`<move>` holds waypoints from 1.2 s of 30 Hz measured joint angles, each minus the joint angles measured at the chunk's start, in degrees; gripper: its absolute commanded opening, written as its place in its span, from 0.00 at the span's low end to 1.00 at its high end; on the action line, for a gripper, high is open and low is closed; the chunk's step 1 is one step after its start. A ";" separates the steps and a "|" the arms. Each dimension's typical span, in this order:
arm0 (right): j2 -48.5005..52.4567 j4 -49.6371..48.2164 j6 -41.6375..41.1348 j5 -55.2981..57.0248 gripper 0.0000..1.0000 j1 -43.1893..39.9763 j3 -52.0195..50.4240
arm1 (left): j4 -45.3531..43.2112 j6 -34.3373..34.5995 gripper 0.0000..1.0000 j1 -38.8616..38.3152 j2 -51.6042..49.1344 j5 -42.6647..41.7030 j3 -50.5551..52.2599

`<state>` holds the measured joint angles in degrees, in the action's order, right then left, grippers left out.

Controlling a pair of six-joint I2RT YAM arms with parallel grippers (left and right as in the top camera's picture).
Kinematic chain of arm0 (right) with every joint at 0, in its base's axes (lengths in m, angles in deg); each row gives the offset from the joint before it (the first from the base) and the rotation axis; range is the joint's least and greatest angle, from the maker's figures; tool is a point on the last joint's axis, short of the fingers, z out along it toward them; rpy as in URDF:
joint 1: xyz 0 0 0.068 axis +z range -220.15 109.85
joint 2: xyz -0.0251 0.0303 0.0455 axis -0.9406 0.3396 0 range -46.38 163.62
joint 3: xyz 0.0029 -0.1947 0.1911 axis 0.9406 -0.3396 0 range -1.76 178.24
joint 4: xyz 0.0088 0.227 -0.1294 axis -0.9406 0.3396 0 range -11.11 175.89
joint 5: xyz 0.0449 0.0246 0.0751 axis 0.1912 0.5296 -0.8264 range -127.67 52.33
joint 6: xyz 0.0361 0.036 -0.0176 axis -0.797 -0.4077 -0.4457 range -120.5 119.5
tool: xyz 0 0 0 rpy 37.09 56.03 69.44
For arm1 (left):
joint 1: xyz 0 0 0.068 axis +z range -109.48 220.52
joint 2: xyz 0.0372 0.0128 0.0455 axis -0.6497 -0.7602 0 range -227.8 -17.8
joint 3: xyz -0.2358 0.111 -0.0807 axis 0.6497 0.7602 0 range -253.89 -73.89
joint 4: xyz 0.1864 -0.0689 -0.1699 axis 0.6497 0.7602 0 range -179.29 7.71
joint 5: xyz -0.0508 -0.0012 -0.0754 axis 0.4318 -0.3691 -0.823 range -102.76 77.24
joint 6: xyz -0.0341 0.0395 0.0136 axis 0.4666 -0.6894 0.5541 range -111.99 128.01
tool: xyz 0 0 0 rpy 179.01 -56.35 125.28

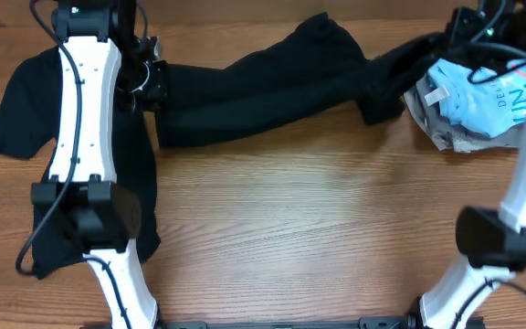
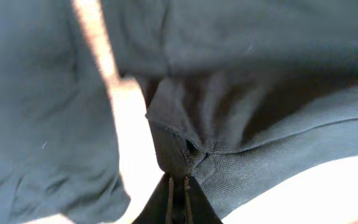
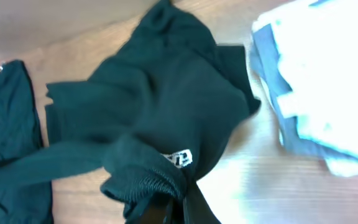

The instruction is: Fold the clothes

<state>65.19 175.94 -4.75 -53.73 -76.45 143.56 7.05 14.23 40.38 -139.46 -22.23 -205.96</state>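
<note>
near edge: bare worktop [image 1: 318, 228] in the mid. at the left, the l arm [image 1: 85, 110] lies over a 2nd black shirt [image 1: 12, 119], which is spread on the worktop and not gripped. further back is the held black shirt [image 1: 263, 87], strung as a bunched band across the far part of the worktop. its long axis runs l-r, slanting a bit farther back toward the r. left end effector [image 2: 178, 190] is clamped tight on a seam fold at the band's l end. right end effector [image 3: 174, 208] is clamped on gathered fabric at the r end, just below the white care tag [image 3: 179, 158], so prob a hem corner. each arm has its own end, so neither is nearer. far r: pile of light blue/grey clothes [image 1: 478, 105] just beside the band's r end. step looks like spreading before any fold, so early in the task. the free worktop is on the near side of the band, so the next move prob needs both ends drawn that way, kept apart so the mid doesn't twist.
</note>
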 measured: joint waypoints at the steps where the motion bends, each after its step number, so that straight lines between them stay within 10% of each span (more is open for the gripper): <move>1: -2.38 0.15 -0.02 0.63 0.04 -0.02 -3.19 | 0.09 0.50 0.04 -0.28 2.36 1.38 2.45; 22: -32.70 -11.98 -7.91 5.92 0.04 -0.02 -64.24 | -21.27 9.46 0.04 -0.26 33.03 5.57 61.83; 36: -41.44 -8.55 -15.17 8.98 0.04 -0.02 -77.85 | -24.11 13.38 0.04 -0.26 38.18 5.44 71.78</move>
<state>23.75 167.40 -19.92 -44.74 -76.48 65.71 -17.06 27.60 40.12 -101.28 -16.79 -134.18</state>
